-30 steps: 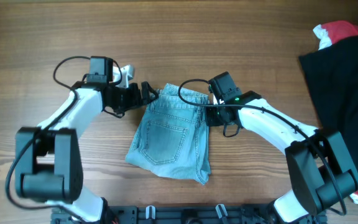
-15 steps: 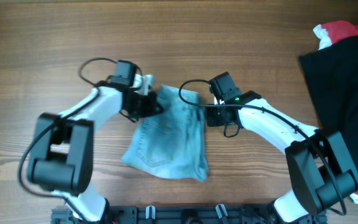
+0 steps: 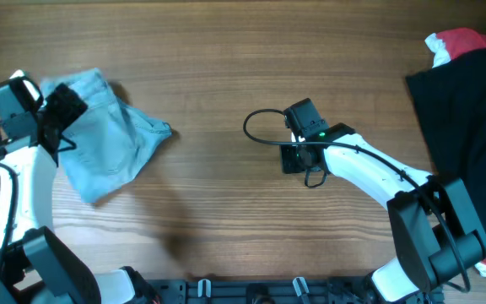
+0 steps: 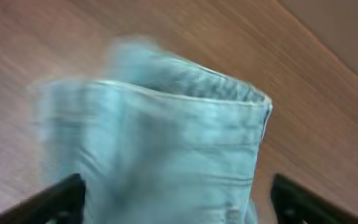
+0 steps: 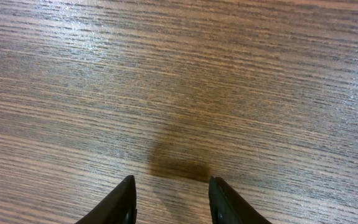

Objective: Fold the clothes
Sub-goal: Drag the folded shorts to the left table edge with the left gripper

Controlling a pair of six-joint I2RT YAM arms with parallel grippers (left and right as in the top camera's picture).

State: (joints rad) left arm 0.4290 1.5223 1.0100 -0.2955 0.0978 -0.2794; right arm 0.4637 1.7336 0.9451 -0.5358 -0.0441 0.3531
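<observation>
The clothes, light blue denim shorts (image 3: 108, 143), lie in a rumpled bundle at the table's far left. My left gripper (image 3: 62, 110) is over their upper left part. In the left wrist view, which is blurred, the denim (image 4: 179, 124) fills the space ahead, and the left gripper (image 4: 179, 202) has its jaws wide apart. A strip of wood shows beside the right finger, so nothing is pinched. My right gripper (image 3: 294, 159) stays at mid-table. Its fingers (image 5: 126, 202) are parted over bare wood with nothing between them; its midpoint is the right gripper (image 5: 171, 199).
A large black garment (image 3: 471, 127) covers the table's right side, with a small red-and-white cloth (image 3: 454, 42) at its top edge. The black frame rail (image 3: 251, 291) runs along the front edge.
The shorts have gone from mid-table to the far left with the left arm, which swung left. The left jaws now stand wide apart. The right arm has not moved.
</observation>
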